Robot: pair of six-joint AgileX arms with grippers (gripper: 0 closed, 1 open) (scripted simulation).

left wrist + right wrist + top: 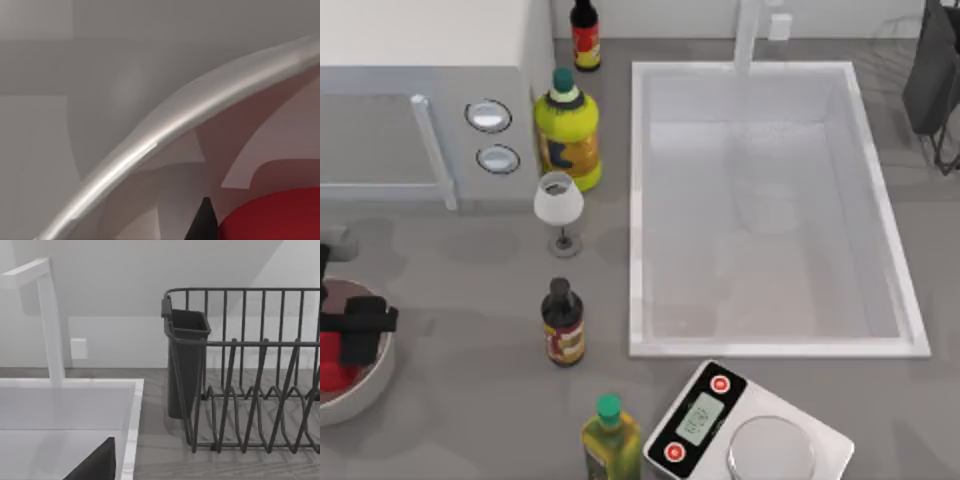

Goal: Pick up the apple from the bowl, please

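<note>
The bowl (365, 385) stands at the left edge of the table (460, 300), far to the left of the sink (770, 210). Inside the bowl lies the apple (332, 362), red and rounded, close to the bowl's left part. The left pincer (350, 335) is down in the bowl, just beside the apple and partly over it; its black body covers part of the fruit, and I cannot tell if its fingers are wide, narrow or closed on the apple. In the left wrist view the thick pale rim of the bowl (165, 130) runs across, the red apple (275, 215) is very near, and one dark fingertip (202, 222) stands just beside the apple. To the right of the bowl, between it and the sink, stand a dark bottle (563, 323) and a wine glass (560, 208). Further back from the bowl there are a yellow bottle (568, 130) and a small sauce bottle (585, 35), beside a microwave (430, 100). In front of the sink are a green-capped bottle (610, 435) and a kitchen scale (745, 430). The right wrist view looks over the sink's corner (65, 410) to a dark dish rack (240, 375), and a dark piece of the right pincer (97, 465) is seen there; its opening I cannot tell.
</note>
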